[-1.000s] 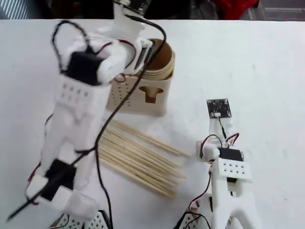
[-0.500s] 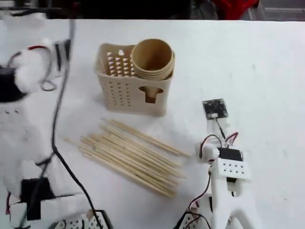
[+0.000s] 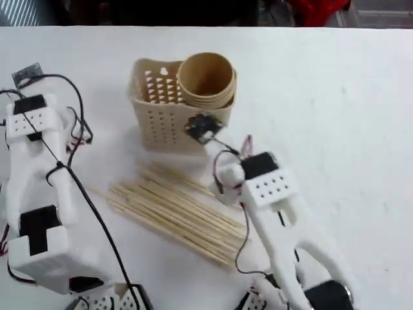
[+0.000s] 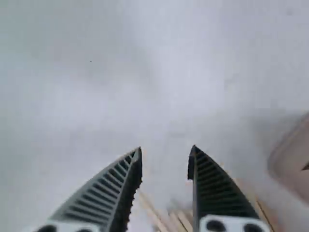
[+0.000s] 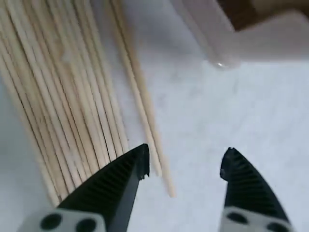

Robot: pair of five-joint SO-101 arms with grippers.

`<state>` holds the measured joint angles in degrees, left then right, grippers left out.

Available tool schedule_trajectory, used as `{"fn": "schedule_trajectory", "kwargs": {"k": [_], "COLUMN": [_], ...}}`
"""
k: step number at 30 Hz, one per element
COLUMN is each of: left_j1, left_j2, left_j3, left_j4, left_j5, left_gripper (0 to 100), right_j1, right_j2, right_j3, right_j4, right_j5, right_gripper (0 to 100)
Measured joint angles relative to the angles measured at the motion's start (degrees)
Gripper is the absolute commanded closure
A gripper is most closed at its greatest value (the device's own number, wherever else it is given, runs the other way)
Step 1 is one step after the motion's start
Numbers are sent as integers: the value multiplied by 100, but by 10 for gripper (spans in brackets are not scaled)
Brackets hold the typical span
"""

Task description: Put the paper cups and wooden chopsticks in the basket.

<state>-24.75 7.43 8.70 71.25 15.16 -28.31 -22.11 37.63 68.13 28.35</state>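
The paper cups (image 3: 206, 79) are seen stacked inside the basket (image 3: 161, 123), in its end toward 3 o'clock, so this part of the task is judged to be done. The wooden chopsticks (image 3: 177, 213) are not yet put away. They are laid as a loose bundle on the table (image 3: 335, 97), at 6 o'clock from the basket, and run from about 10 o'clock to 4 o'clock.

The step in hand is judged to be the picking of the chopsticks by the right arm. The right gripper (image 5: 186, 154) is held over the edge of the bundle that faces the basket. Its jaws are spread wide and nothing is between them. One jaw is placed over the outer sticks, the other over bare table. The left gripper (image 4: 165, 152) is kept at 9 o'clock from the bundle, with a moderate gap between its jaws and nothing gripped.

For the next move, the right gripper should probably be shifted over the sticks, lowered and closed firmly, because thin round sticks are easily rolled away or dropped.
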Motion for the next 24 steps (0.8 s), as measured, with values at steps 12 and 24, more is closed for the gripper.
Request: {"fn": "schedule_trajectory", "kwargs": {"k": [12, 24], "left_j1": [-255, -264], "left_j2": [0, 0], "left_j3": [782, 782], "left_j4": [-1468, -1512], "left_j5": [18, 18], "left_gripper": [827, 827], "right_j1": [-642, -510], "right_j2": [2251, 2655], "right_j3": [-167, -185], "right_j4": [-1899, -2207], "right_j5": [782, 782], "right_gripper": [731, 970]}}
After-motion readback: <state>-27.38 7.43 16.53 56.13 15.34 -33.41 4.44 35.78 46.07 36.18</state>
